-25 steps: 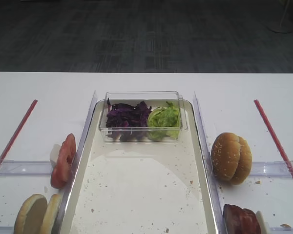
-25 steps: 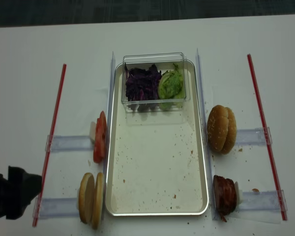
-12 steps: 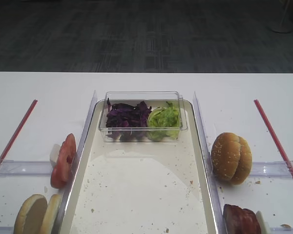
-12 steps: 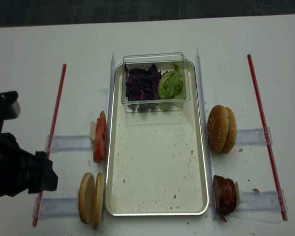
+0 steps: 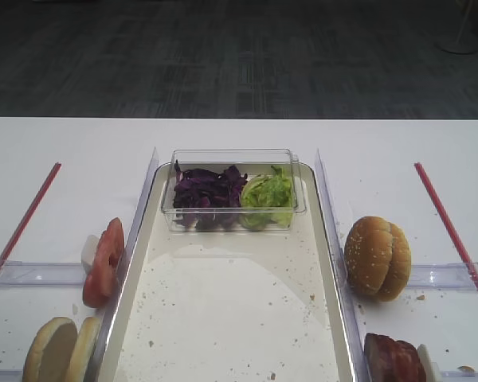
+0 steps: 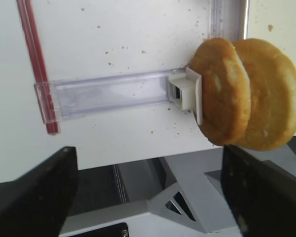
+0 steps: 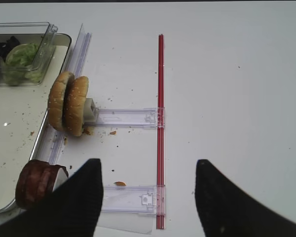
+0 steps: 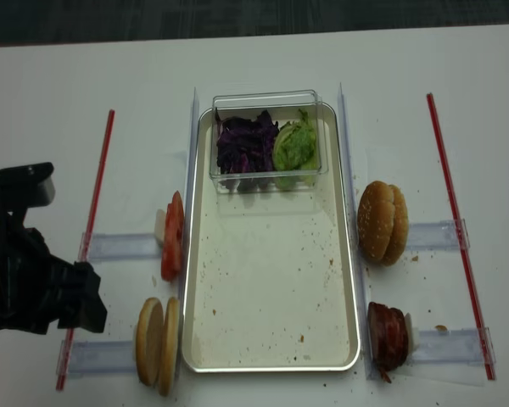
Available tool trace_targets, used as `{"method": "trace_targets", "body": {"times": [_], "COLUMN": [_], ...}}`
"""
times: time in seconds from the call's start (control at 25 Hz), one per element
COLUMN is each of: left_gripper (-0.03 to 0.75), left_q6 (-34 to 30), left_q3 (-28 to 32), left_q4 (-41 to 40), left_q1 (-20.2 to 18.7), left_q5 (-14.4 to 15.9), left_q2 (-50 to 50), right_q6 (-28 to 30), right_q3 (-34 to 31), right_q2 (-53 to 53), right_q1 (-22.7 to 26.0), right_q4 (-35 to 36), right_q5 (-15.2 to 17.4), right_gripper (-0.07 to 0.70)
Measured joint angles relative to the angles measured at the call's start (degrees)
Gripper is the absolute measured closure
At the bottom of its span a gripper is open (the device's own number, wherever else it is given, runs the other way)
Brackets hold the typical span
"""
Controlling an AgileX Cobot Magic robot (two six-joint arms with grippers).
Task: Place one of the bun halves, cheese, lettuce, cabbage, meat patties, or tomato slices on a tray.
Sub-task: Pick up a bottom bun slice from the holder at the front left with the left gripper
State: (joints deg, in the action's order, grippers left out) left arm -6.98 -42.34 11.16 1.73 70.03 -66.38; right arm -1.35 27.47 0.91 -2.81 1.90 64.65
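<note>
The long silver-rimmed tray (image 8: 271,288) lies in the middle, its crumb-speckled surface bare except for a clear box at the far end. That box holds purple cabbage (image 8: 244,144) and green lettuce (image 8: 295,144). Left of the tray, tomato slices (image 8: 172,236) and two bun halves (image 8: 157,343) stand on edge. Meat patties (image 8: 388,337) stand at the right front. No cheese shows. My left gripper (image 6: 148,148) is open and empty above the table's left side, left of the bun halves (image 6: 246,94). My right gripper (image 7: 148,162) hangs open and empty, right of the meat patties (image 7: 37,182).
Two sesame buns (image 8: 382,222) stand on edge right of the tray. Red strips (image 8: 93,220) (image 8: 458,229) run along both sides, with clear plastic holders (image 8: 119,248) across them. My left arm (image 8: 34,280) covers the left front of the table.
My left arm has come in from the lower left edge and moved down and right toward the bun halves. Its jaws stayed open. Nothing else moved.
</note>
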Motion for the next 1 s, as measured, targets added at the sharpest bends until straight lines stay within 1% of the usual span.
{"method": "trace_targets", "body": {"times": [0.48, 0.64, 0.8, 1.0], "left_gripper": [0.174, 0.174, 0.176, 0.177], "left_q6": [-0.1, -0.1, 1.6, 6.6], "left_q3": [0.0, -1.2, -3.6, -5.5], "left_q4": [1.4, 1.4, 1.2, -0.8], "left_q1": [0.0, -0.2, -3.2, -9.5], "left_q5": [-0.1, -0.1, -0.1, -0.1], "left_q2": [0.0, 0.0, 0.0, -0.1], "right_q6": [0.0, 0.0, 0.0, 0.0], "right_q3": [0.0, 0.0, 0.0, 0.0], "right_q2": [0.0, 0.0, 0.0, 0.0], "right_q1": [0.0, 0.0, 0.0, 0.0], "right_q4": [0.0, 0.0, 0.0, 0.0], "right_q5": [0.0, 0.0, 0.0, 0.0], "right_gripper": [0.186, 0.186, 0.186, 0.186]}}
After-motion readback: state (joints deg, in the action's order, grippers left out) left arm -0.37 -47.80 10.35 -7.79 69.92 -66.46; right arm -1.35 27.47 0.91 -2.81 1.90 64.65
